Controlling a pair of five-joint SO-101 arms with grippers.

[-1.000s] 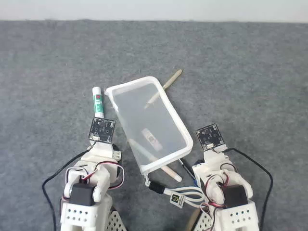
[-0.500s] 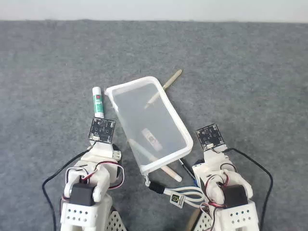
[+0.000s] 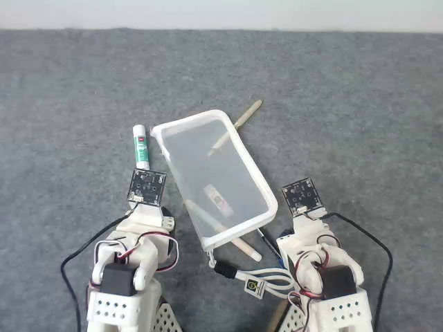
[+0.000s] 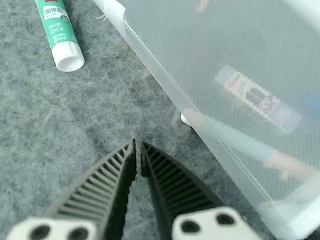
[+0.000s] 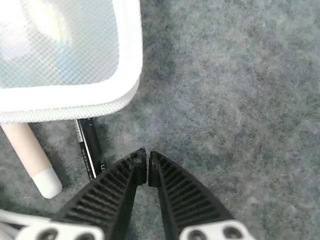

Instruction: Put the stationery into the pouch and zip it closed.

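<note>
1. While both arms sit at the near edge of the grey felt table, we see a translucent mesh pouch with white trim. It lies flat between them, slanting from near right to far left.
2. We find the left gripper above bare felt just left of the pouch, fingers pressed together and holding nothing.
3. We find the right gripper just right of the pouch's near corner, fingers likewise together and empty.
4. A glue stick lies on the felt left of the pouch, apart from it.
5. A beige pen pokes out past the pouch's near end, with a black pen just to its right.
6. A second beige pen sticks out at the far right edge, and a small labelled item shows through the mesh. We cannot tell whether these lie inside or beneath.
</note>
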